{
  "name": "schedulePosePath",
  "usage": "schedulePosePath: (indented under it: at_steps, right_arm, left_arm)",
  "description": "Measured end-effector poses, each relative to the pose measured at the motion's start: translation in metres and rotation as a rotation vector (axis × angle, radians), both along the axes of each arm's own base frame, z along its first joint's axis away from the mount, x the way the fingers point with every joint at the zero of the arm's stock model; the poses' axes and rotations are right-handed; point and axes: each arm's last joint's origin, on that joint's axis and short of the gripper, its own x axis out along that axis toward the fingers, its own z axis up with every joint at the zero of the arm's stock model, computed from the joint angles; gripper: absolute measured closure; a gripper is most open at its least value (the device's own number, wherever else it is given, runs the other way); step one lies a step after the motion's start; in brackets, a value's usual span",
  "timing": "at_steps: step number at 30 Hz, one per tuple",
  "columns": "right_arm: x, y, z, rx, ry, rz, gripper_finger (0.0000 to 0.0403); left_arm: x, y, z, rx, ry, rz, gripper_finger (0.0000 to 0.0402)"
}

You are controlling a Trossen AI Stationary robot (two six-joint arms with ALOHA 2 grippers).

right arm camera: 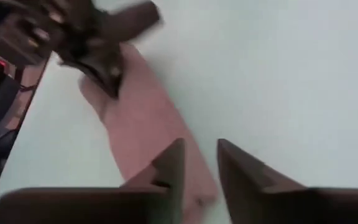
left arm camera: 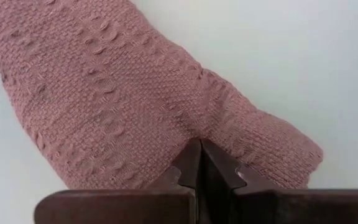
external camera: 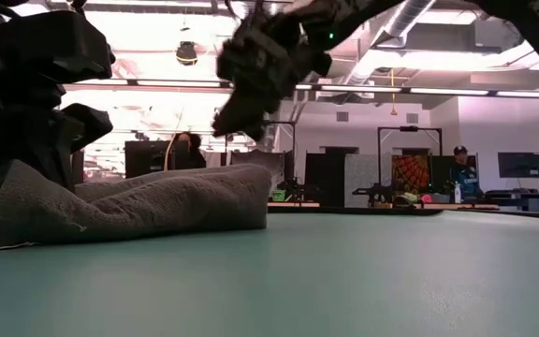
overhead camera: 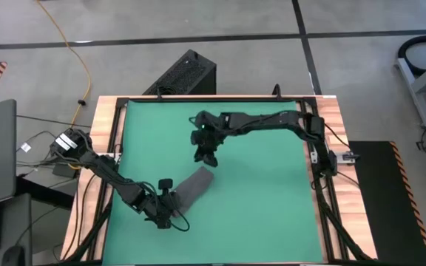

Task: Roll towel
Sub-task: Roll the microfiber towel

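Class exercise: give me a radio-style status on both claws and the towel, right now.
Left claw shut, at the towel's near end. Right claw raised above the far end, fingers apart, empty. Towel rolled up on the green mat. Nothing in the way.

My towel [overhead camera: 195, 185] is dark charcoal grey with a coarse woven weave, lying on the plain green mat [overhead camera: 265, 192]. My arms and both claws, left [overhead camera: 170, 216] and right [overhead camera: 205, 157], are black. The table's rim [overhead camera: 331, 111] is light wood-grain brown.
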Motion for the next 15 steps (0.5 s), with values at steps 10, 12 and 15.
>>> schedulePosePath:
  at_steps: [10,12,15]
  right_arm:
    - [0.016,0.061,0.002,-0.038,-0.133,0.161,0.0396]
    - [0.016,0.064,0.001,-0.03,-0.164,0.16,0.0396]
    - [0.014,0.067,-0.016,0.039,-0.166,0.149,0.0399]
  left_arm:
    - [0.001,0.002,-0.001,0.017,0.005,-0.021,0.0401]
    - [0.001,0.002,0.0,0.026,0.004,-0.035,0.0402]
    - [0.001,0.002,-0.001,0.033,0.004,-0.041,0.0402]
